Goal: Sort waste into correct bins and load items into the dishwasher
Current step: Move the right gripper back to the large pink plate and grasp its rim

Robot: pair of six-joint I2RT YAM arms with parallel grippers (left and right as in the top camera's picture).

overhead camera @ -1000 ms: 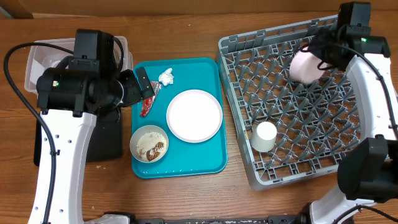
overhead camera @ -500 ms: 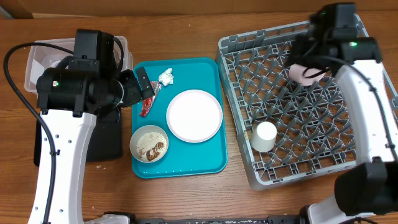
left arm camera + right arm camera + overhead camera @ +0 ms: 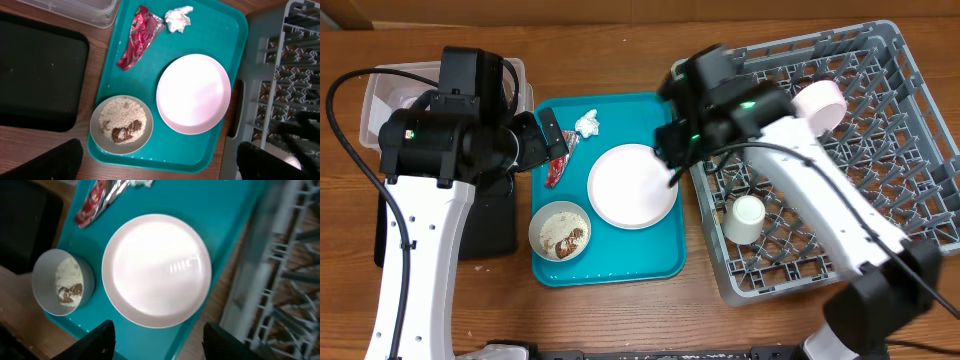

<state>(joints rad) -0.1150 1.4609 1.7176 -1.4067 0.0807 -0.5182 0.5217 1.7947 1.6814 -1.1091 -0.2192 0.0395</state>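
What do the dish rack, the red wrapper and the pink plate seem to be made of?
Dish rack: grey moulded plastic, matte, judging by its uniform grid.
Red wrapper: thin foil or plastic film, crinkled and shiny.
Pink plate: smooth, slightly glossy; plastic or ceramic, unclear.

Beneath my right pincer [image 3: 157,335], whose fingers are black, lies a plain, glossy pale pink plate [image 3: 157,270] on a solid teal tray [image 3: 230,225]. To that pincer's left is a cream bowl [image 3: 62,282] holding white rice-like scraps with brown bits [image 3: 67,287], and ahead of it a red crinkled wrapper [image 3: 92,202] with silvery creases.

Ahead of my left pincer [image 3: 162,165] is a white tissue [image 3: 178,19]. On its left are a matt black tray [image 3: 40,75] and a clear tub [image 3: 75,7], and on its right a grey rack [image 3: 300,60] patterned as a grid. Behind the right pincer, the rack carries a pink bowl [image 3: 818,103] and a white cup [image 3: 747,218]. The desk [image 3: 620,320] is brown wood grain.
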